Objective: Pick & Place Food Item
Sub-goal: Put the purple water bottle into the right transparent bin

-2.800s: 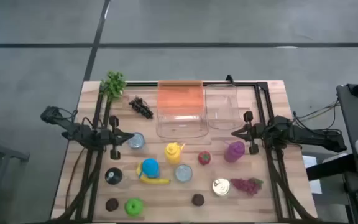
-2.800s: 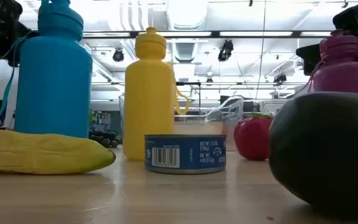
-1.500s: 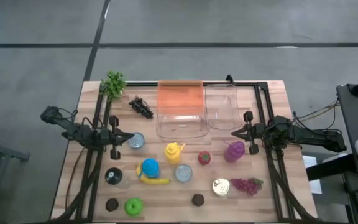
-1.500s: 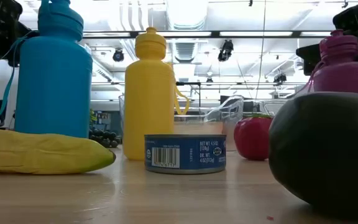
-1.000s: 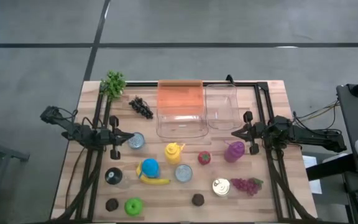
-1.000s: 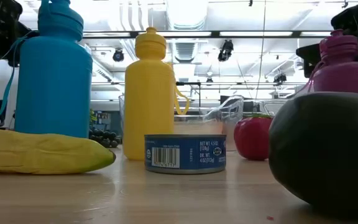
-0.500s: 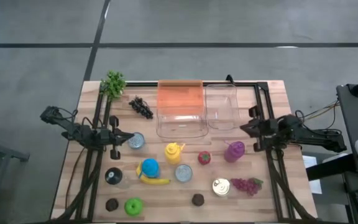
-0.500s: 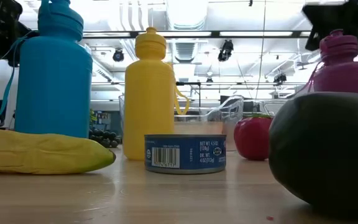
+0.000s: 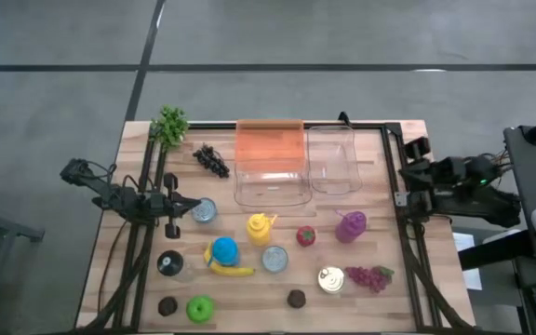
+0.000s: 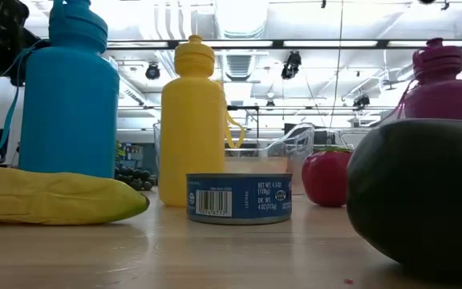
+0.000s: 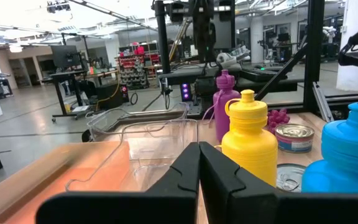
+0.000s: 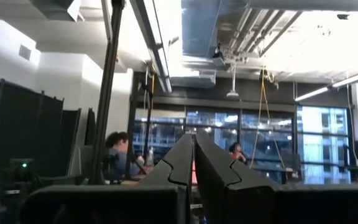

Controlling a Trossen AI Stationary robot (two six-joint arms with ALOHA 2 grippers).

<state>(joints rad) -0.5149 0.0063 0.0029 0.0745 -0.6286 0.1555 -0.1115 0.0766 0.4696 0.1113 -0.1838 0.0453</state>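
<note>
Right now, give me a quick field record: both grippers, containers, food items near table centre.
left gripper: shut, empty, over the table's left side beside a tin can
right gripper: shut, empty, raised at the table's right edge, camera pointing into the room
containers: orange-lidded clear bin and clear bin, side by side at the far edge
bottles: yellow bottle, blue bottle, purple bottle, all upright
food: banana, tomato, purple grapes, green apple
</note>
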